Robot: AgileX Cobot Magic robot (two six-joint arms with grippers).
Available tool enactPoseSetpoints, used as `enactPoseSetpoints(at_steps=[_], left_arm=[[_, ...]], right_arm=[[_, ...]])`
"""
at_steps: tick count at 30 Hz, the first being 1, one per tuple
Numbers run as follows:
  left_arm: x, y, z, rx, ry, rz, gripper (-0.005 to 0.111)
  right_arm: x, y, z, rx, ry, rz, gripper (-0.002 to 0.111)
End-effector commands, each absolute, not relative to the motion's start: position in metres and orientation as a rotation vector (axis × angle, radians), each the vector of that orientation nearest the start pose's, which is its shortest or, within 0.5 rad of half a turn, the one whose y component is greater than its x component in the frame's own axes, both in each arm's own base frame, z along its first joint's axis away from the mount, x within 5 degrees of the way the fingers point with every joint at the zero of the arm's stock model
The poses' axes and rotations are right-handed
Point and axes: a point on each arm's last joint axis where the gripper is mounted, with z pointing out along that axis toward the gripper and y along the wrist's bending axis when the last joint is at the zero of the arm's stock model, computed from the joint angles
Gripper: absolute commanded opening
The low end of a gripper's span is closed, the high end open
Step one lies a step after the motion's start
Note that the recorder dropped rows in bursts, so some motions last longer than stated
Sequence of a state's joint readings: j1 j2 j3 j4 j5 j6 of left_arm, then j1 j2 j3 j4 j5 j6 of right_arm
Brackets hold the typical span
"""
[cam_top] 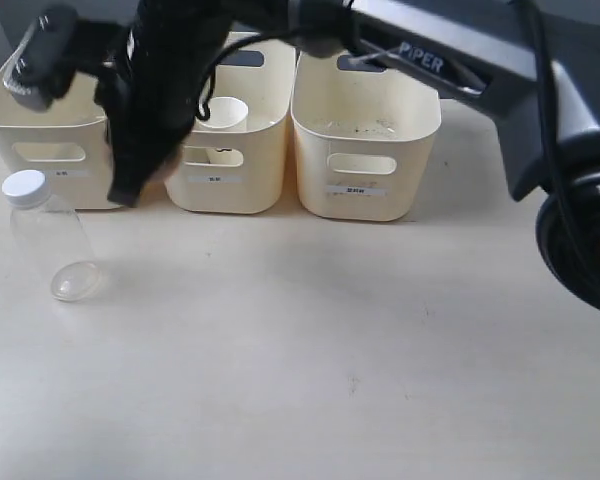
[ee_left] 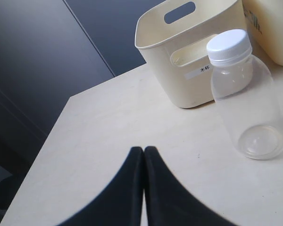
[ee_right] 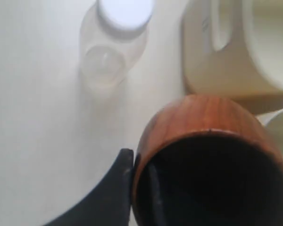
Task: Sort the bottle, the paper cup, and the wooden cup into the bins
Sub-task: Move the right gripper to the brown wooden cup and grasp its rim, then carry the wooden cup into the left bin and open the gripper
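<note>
The clear bottle (cam_top: 50,240) with a white cap stands on the table in front of the left bin (cam_top: 40,125); it also shows as the bottle (ee_left: 243,94) and the bottle (ee_right: 115,42). The white paper cup (cam_top: 223,112) sits inside the middle bin (cam_top: 230,175). My right gripper (ee_right: 140,162) is shut on the rim of the brown wooden cup (ee_right: 207,155), one finger outside and one inside, held above the table beside the left bin (ee_right: 226,52). In the exterior view the arm's dark bulk hides that cup. My left gripper (ee_left: 144,150) is shut and holds nothing, well above the table short of the bottle.
The right bin (cam_top: 365,140) stands beside the middle one, with small specks on its floor. The right arm (cam_top: 430,55) stretches across above the bins from the right. A table edge (ee_left: 61,113) with a dark wall behind lies near the left gripper.
</note>
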State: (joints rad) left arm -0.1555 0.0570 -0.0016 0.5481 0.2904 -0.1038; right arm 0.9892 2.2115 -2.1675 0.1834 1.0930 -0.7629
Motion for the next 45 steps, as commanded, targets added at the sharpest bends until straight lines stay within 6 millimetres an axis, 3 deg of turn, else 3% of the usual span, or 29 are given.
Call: enactPoseSetpoints(at_steps=[1,7,17,36,43,45], left_arm=[[0.059,0.004,0.188,0.409,1.744,0.315,0.000],[0.059,0.004,0.188,0.409,1.744,0.315,0.000],[0.059,0.004,0.188,0.409,1.744,0.315,0.000],[0.059,0.004,0.188,0.407,1.744,0.313,0.000],[0.059,0.004,0.188,0.407,1.744,0.313,0.000],[0.059,0.004,0.188,0.407,1.744,0.313,0.000]], right_arm=[[0.270,0.431,0.317,-1.845,1.523,0.287,-0.001],[0.294,0.445,0.313,-1.707,1.390,0.242,-0.001],[0.336,0.457,0.265,-1.595,1.360,0.338,-0.001],[0.350,0.468,0.229,-1.519,1.356,0.352,0.000],[0.352,0.469,0.221,-1.508,1.365,0.355,0.024],[0.352,0.470,0.221,-1.501,1.367,0.359,0.025]])
